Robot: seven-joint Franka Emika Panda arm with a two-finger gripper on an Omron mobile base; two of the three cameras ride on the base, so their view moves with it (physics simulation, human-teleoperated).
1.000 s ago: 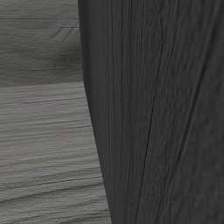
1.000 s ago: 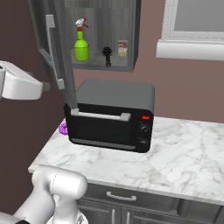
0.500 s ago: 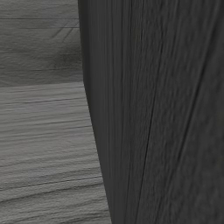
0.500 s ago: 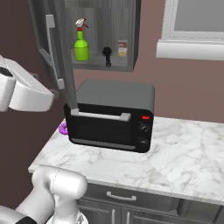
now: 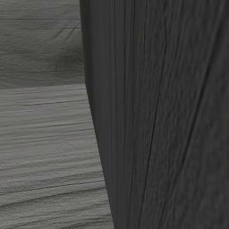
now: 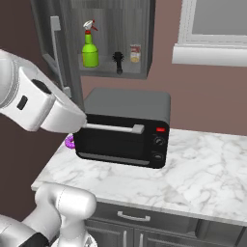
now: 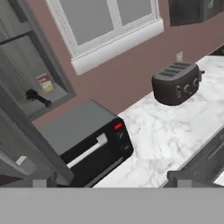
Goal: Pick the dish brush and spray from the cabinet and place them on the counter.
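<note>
The green spray (image 6: 89, 48) with a white and red trigger head stands on the left of the open cabinet's shelf (image 6: 113, 73). To its right on the same shelf is the black dish brush (image 6: 117, 61). In the hand view the dish brush (image 7: 37, 98) lies on the shelf at the upper left. My gripper (image 7: 111, 183) is open, its two dark fingertips (image 7: 42, 181) set wide apart with nothing between them. It is in front of the shelf, at about its height. My white arm (image 6: 41, 103) reaches in from the left, higher than the toaster oven's top.
A black toaster oven (image 6: 123, 128) stands on the marble counter (image 6: 202, 169) under the cabinet, a purple object (image 6: 69, 141) at its left. A small box (image 6: 135, 53) shares the shelf. The open cabinet door (image 6: 54, 53) hangs left. A dark toaster (image 7: 177, 82) sits farther along.
My arm has swung in from the left edge toward the toaster oven. The gripper stays open. The things on the shelf have not moved.
</note>
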